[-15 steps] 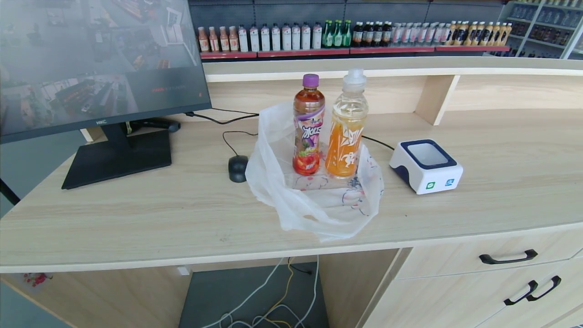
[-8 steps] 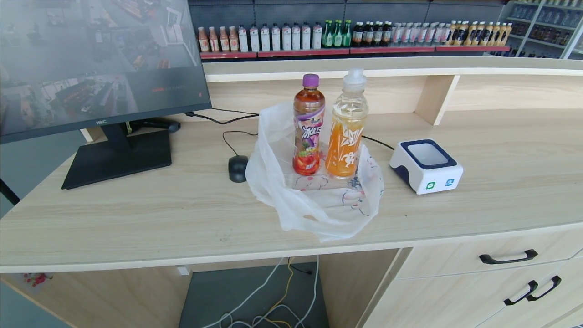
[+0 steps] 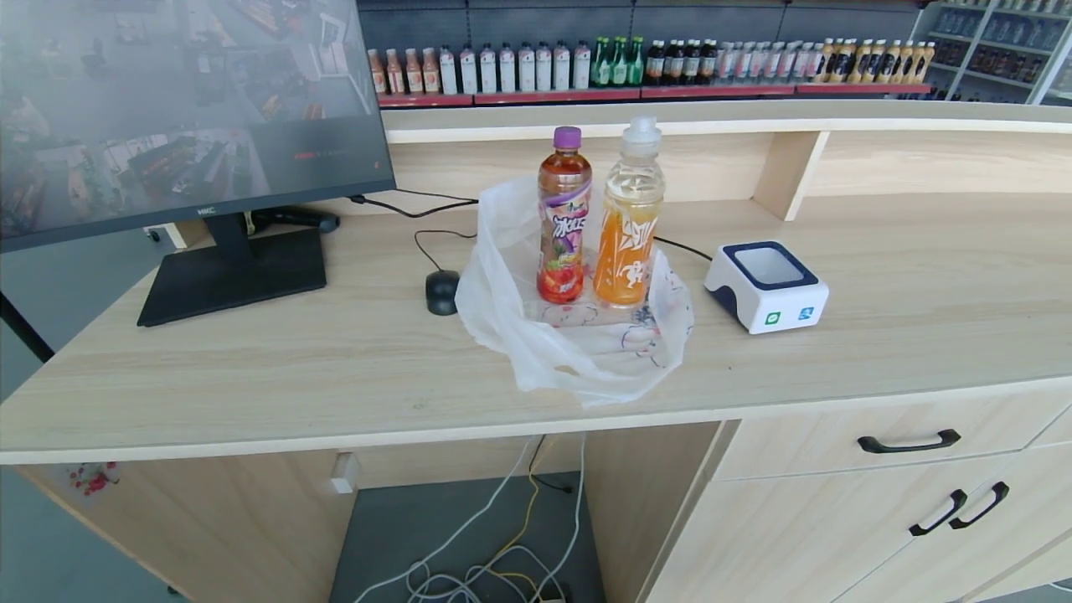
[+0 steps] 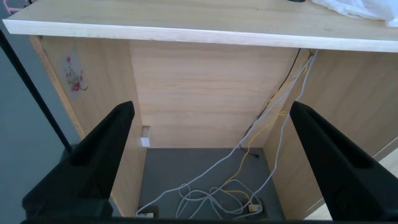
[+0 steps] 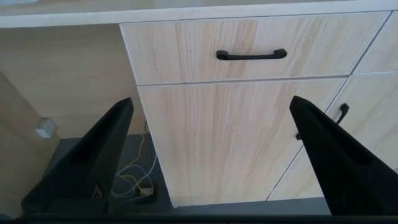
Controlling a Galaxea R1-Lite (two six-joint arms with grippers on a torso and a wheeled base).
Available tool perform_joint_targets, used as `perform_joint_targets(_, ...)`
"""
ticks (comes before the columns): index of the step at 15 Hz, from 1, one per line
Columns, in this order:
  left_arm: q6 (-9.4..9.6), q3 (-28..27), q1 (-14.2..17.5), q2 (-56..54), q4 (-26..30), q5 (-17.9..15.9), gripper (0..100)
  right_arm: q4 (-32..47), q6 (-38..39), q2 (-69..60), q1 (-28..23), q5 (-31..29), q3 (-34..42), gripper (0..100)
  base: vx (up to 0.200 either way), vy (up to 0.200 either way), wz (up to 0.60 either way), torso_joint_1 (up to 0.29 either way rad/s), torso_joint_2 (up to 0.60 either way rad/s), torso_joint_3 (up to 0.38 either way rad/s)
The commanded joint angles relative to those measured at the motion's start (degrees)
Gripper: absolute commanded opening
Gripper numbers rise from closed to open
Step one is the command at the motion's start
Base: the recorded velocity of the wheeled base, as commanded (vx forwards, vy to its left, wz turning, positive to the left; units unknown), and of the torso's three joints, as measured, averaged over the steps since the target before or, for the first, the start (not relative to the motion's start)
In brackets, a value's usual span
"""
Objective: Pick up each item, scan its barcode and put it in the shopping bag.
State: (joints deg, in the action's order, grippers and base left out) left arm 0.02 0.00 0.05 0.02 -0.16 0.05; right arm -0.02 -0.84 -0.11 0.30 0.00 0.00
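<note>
The left gripper [image 4: 211,106] has its jaws wide apart and holds nothing. It is in front of the counter [image 3: 251,368], and between its jaws you see the open space under the counter, with cables [image 4: 249,168] on the floor. A bit of the white shopping bag [image 4: 360,7] peeks over the counter edge, ahead of these jaws and well apart from them.

The right gripper [image 5: 212,101] also has its jaws wide apart and holds nothing. Between its jaws is a drawer [image 5: 249,56] with a black handle.

Both bottles are up on the counter top, ahead of both grippers. The red bottle [image 3: 563,226] with a purple cap and the orange bottle [image 3: 628,226] stand upright, just beside each other, inside the open bag. The scanner [image 3: 766,289] sits near the bag, on the robot's right. A mouse [image 3: 441,291] lies just beside the bag on the other side.
</note>
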Motion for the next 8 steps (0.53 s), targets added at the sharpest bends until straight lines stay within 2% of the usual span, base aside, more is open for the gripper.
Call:
perform_joint_targets(1,-0.02,0.0,0.04,-0.02,-0.02,0.04,100,-0.06,-0.13,0.11,0.05,0.0,0.0,100,0.0,0.0,0.0,0.0,0.0,0.0)
perform_joint_targets(3,0.15,0.0,0.04,-0.02,-0.02,0.04,100,-0.06,-0.13,0.11,0.13,0.0,0.0,100,0.0,0.0,0.0,0.0,0.0,0.0)
perform_joint_targets(8,-0.02,0.0,0.04,-0.02,-0.02,0.04,100,-0.06,0.31,0.11,0.05,0.09,0.0,100,0.0,-0.2,0.0,0.001,0.01,0.001)
